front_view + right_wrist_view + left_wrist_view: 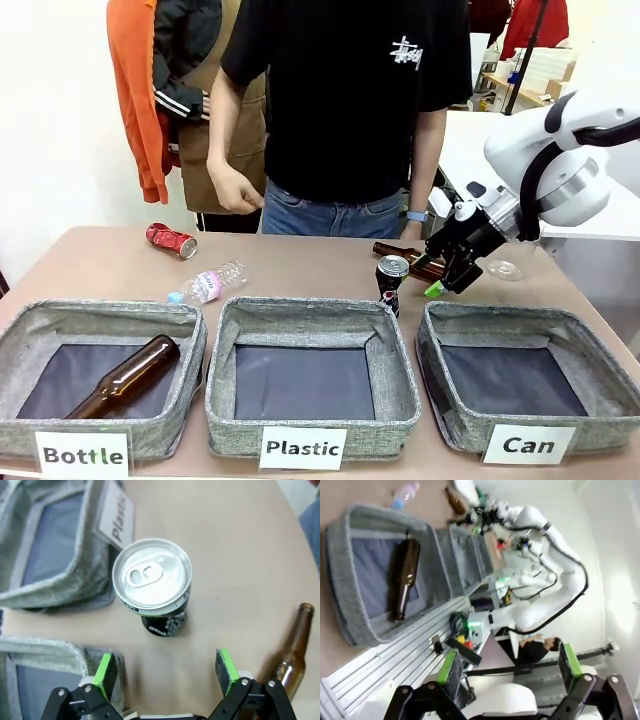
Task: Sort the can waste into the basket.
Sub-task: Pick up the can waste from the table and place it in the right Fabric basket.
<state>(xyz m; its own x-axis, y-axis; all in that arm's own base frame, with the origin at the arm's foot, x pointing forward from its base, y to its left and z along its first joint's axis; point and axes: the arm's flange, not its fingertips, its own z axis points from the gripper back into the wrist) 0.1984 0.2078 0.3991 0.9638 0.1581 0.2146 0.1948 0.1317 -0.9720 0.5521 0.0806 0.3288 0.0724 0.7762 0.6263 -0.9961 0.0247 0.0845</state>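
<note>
Can waste is not yet sorted: both pieces lie on the table [300, 262] and the basket [505, 312] marked "Can" holds nothing. The black can [391, 281] stands upright just beyond the gap between the "Plastic" bin [300, 308] and the basket, which lies at its 5 o'clock. The crushed red can [171, 240] lies on its side well apart, at about 10 o'clock from the black one.

The step in hand looks like the approach to the black can. The right tool [447, 278] hangs at the can's 3 o'clock, near it but apart, jaws spread wide with nothing between the pads. Seen from the right wrist, the can's silver top sits at 12 o'clock from the tool, ahead of the fingers, not between them. A brown bottle [405, 258] lies close behind the can.

The left tool [509, 664] is also wide open and empty, held off from the work.

Next, I judge, the right tool must advance until its pads bracket the can's body, clear of the bottle and bin wall, then close and carry it to the basket.
</note>
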